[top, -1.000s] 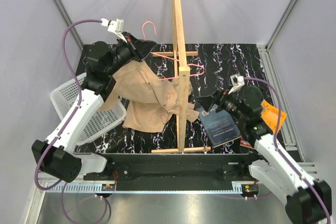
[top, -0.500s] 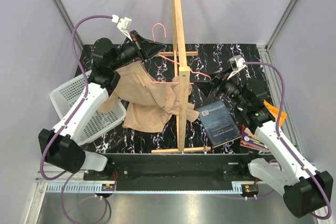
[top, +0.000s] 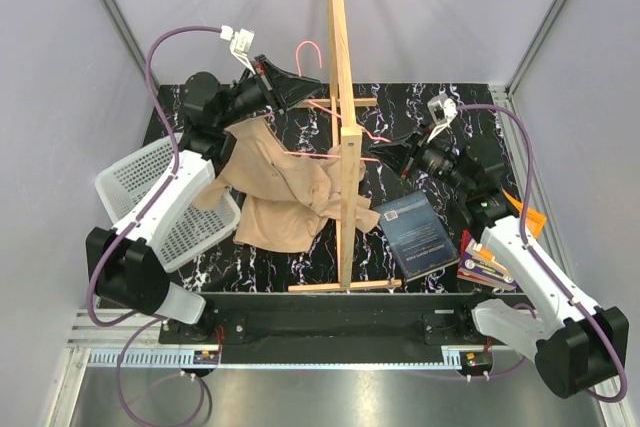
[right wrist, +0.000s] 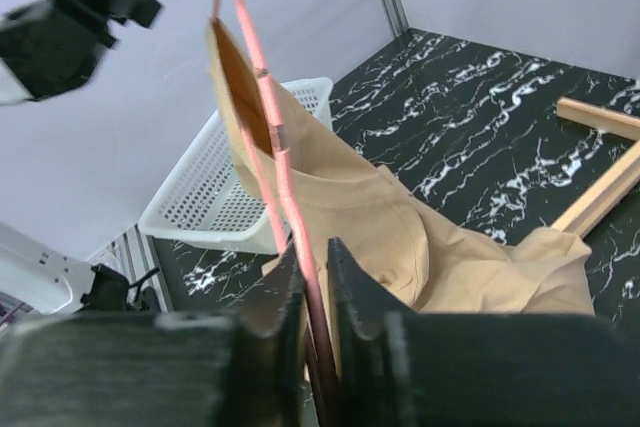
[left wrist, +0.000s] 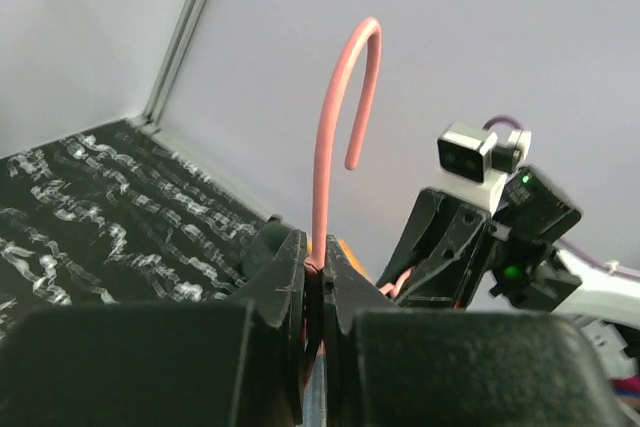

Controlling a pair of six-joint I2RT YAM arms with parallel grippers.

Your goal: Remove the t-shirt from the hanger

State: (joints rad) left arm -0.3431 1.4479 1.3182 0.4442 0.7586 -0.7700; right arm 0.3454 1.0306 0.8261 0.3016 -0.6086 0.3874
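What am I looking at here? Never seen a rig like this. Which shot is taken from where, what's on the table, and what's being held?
These are two robot arms bolted at the near edge of a black marbled table. The wide picture comes from a fixed camera above and behind them. The other two come from a camera on each wrist, looking along that arm's own jaws. On the table stand a wooden pole stand and a dark blue book, with a white basket at the left edge. The left arm has its jaws shut on the pink wire hanger just below the hook. The right arm has its jaws closed on the hanger's wire further along. The tan t-shirt hangs on the hanger, its lower part lying on the table.
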